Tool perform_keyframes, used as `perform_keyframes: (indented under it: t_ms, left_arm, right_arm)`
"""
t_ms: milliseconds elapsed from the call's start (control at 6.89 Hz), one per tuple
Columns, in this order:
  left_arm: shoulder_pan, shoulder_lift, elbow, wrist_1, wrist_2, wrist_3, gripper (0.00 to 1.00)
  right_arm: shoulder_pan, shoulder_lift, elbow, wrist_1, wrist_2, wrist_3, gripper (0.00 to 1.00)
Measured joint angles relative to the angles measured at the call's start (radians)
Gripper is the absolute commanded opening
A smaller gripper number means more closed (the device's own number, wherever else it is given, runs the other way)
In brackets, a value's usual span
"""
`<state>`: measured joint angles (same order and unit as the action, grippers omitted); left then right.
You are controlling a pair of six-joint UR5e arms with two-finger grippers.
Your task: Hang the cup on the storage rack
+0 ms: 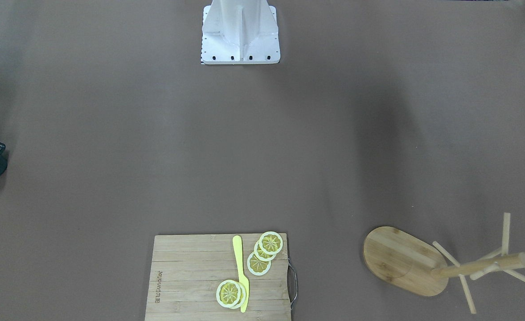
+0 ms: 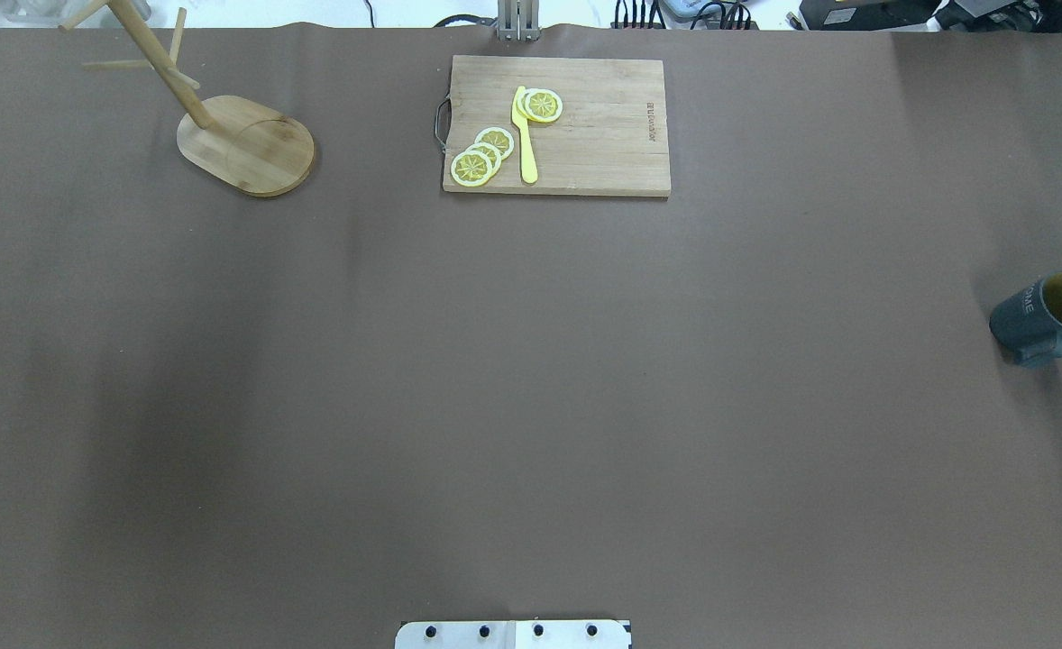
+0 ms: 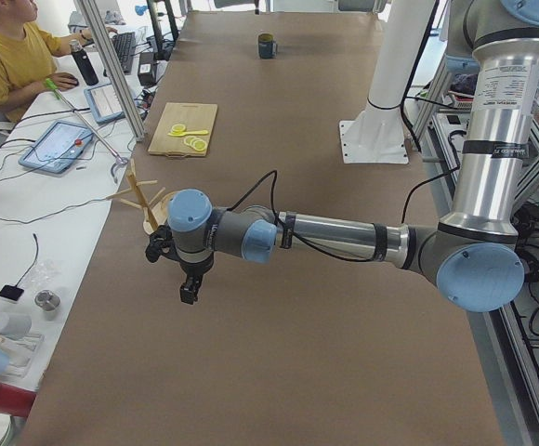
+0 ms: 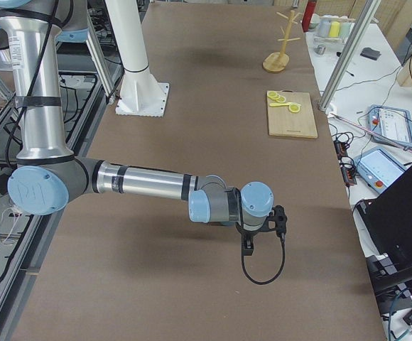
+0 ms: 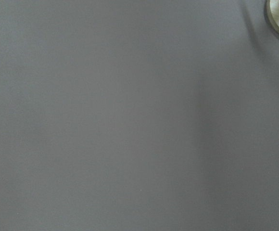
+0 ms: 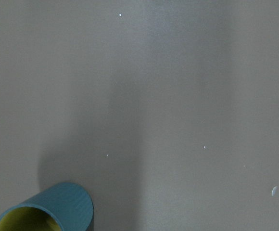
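Your cup (image 2: 1045,317) looks rigid, slick and breakable, so pinch its rim opposite the handle (image 2: 1039,351); whether the left gripper (image 3: 187,294) or right gripper (image 4: 249,248) is parted, I can't tell.

Silver arms (image 3: 335,232), blue joint caps (image 3: 190,210) (white pedestal (image 1: 240,31))

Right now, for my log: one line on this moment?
cup: upright, ungrasped | storage rack: empty | left gripper, right gripper: state unclear

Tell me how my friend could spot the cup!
Look at the big brown table, then its edge on the robot's right. The cup stands there alone: dark teal, yellow inside, white lettering, unlike the pale wooden rack and cutting board.
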<state>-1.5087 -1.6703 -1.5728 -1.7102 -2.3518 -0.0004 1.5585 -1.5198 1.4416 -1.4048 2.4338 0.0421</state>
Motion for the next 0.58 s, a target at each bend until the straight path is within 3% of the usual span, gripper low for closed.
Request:
perform_keyframes:
  t_ms: [290,581]
  left_arm:
    - [0.001,0.000,-0.001,0.000,0.000,-0.001,0.99]
    - [0.005,0.000,-0.001,0.000,0.000,-0.001,0.98]
  right_arm:
    - [-0.001,-0.002,0.015,0.013,-0.001,-0.002,1.00]
    - [-0.001,-0.037,0.020,0.104,0.010,-0.003,1.00]
